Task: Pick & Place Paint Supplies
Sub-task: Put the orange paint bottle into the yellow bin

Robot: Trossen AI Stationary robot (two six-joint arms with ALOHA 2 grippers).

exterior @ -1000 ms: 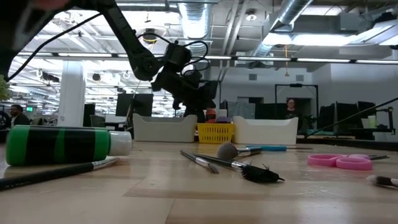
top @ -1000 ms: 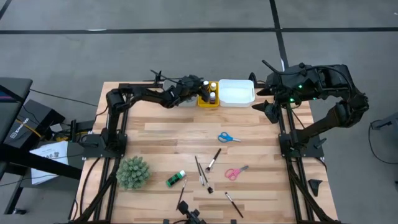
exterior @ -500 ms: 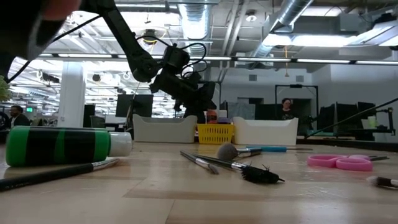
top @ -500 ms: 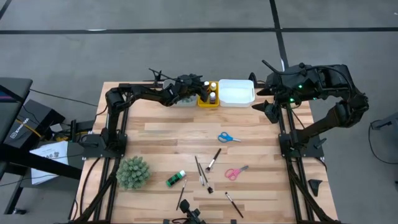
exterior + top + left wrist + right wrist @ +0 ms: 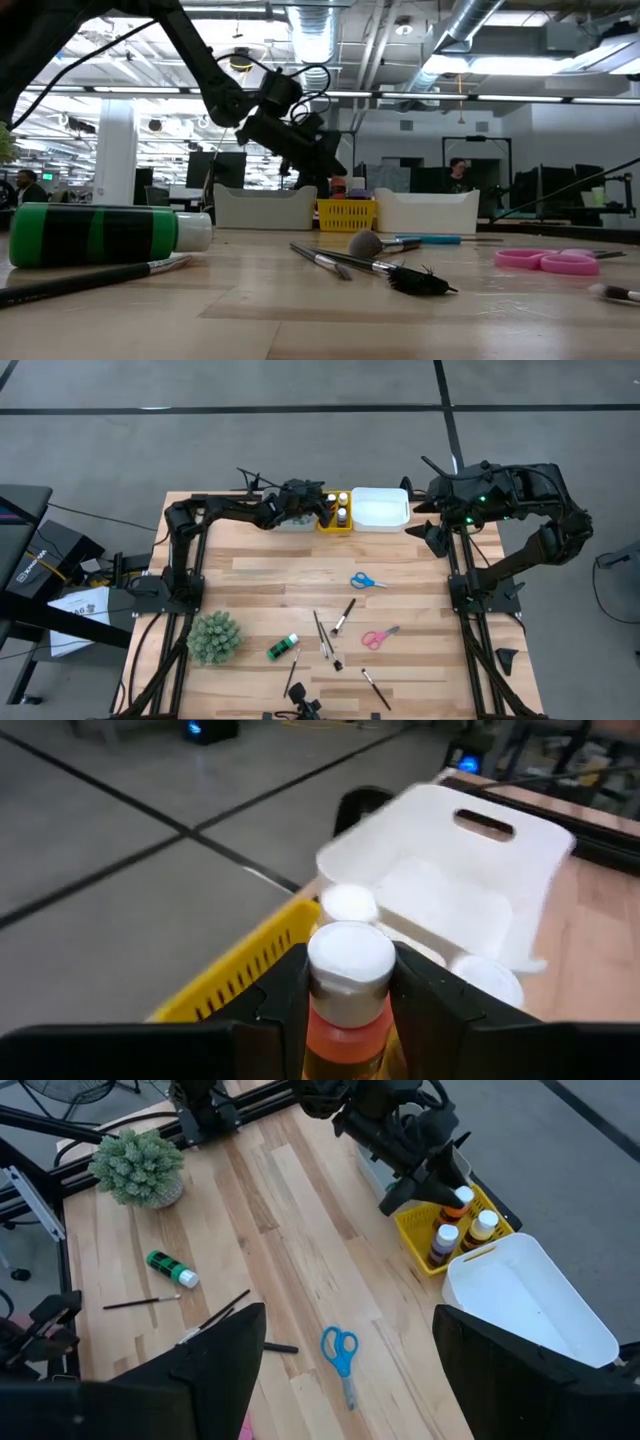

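Note:
My left gripper is at the far edge, over the yellow tray, shut on an orange paint bottle with a white cap. Two more bottles stand in that tray. On the table lie blue scissors, pink scissors, a green bottle on its side and several dark-handled brushes. My right gripper waits open above the far right corner. My left gripper pinches the orange bottle between its two fingers just below the white cap, at the neck. The fingers reach in slanting down from the table's left side. The bottle stands upright over the yellow tray. The fingers hide its base.
A white tray sits right of the yellow tray and a grey tray left of it, under the left arm. The spiky green plant ball stands near the left edge. Bare wood lies between the trays and the scissors.
My left arm has shifted slightly toward the far edge, its gripper still shut on the orange bottle over the yellow tray.

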